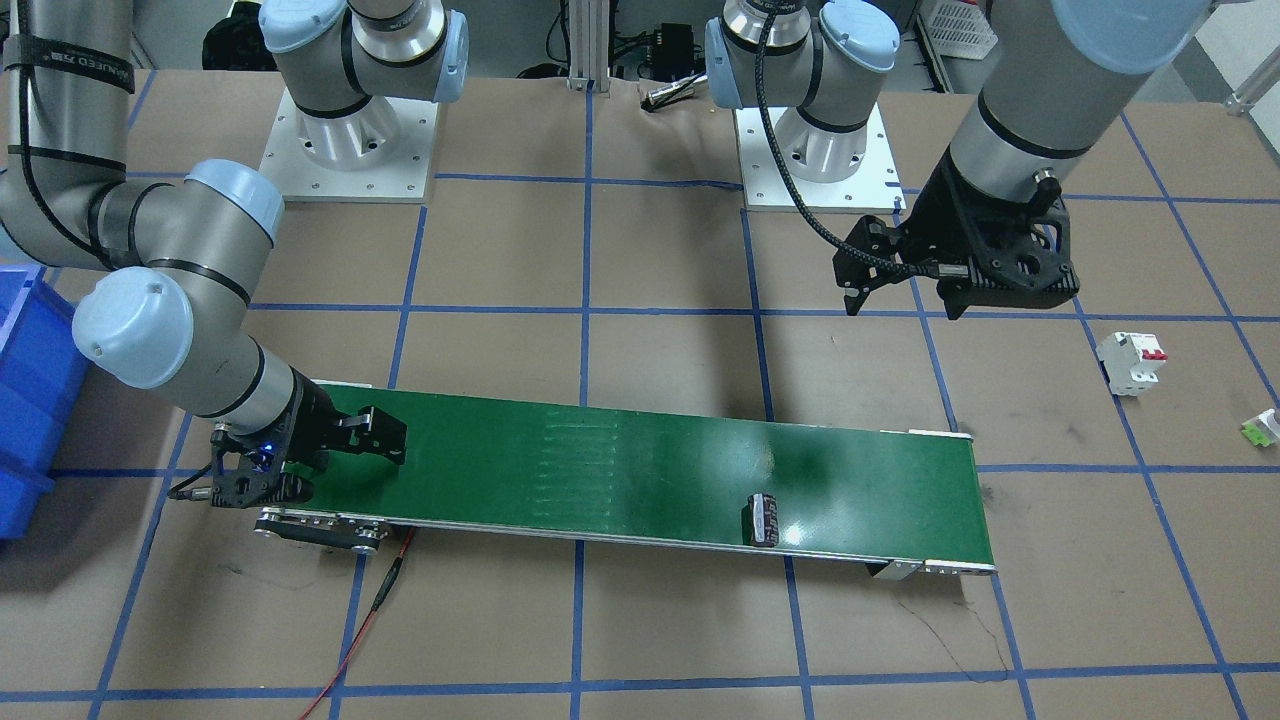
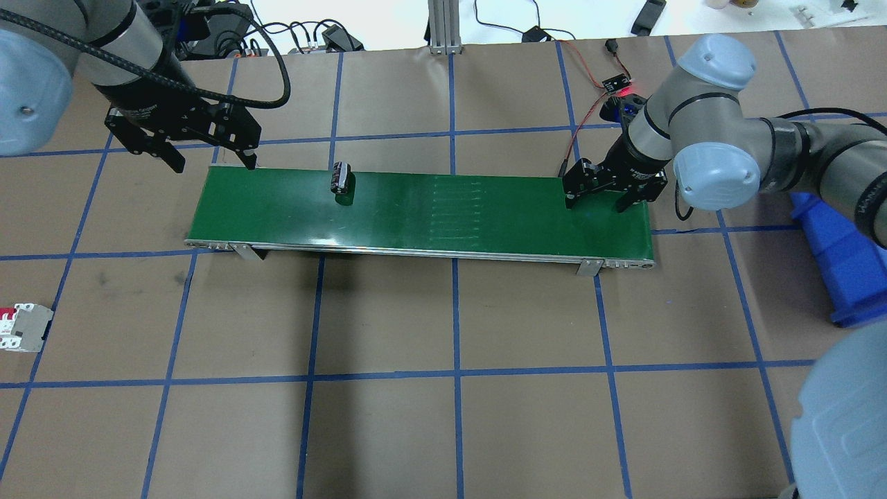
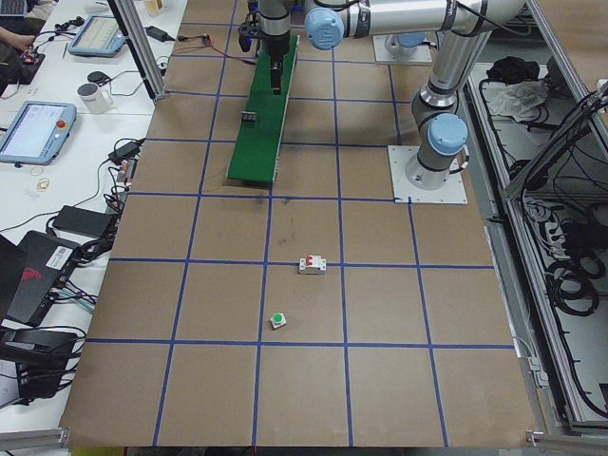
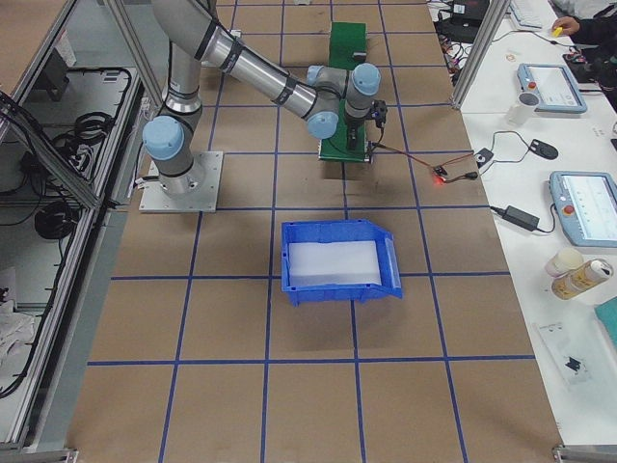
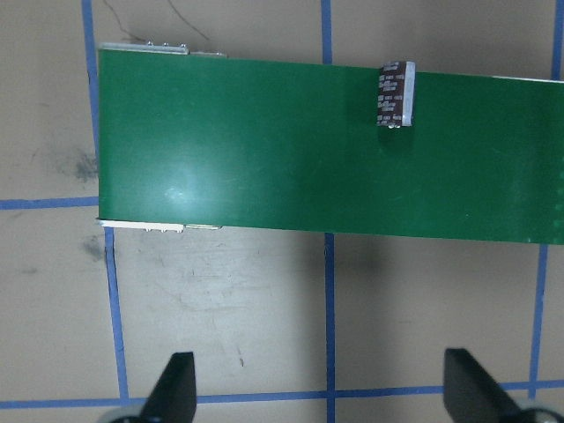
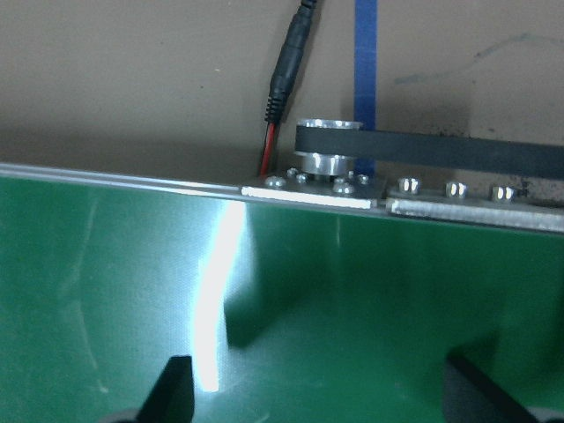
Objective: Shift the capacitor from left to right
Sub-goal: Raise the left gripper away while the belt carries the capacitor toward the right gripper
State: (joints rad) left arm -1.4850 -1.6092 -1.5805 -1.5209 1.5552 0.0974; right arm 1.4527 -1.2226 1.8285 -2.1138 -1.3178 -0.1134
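Brown desk (image 2: 443, 430), taped in blue squares. Nearest the robot, at the desk's left edge: white breaker (image 2: 24, 328) with red switches. Toward the right edge: blue bin (image 2: 831, 256). Mid-desk: green belt (image 2: 416, 215), lying crosswise. Right gripper (image 2: 596, 204): low over the belt's right end, fingers wide, empty. Left gripper (image 2: 213, 165): raised near the belt's left end, fingers spread wide, empty. Capacitor (image 2: 339, 177): dark, striped, lying free on the belt's far edge, toward its left end, apart from both grippers.
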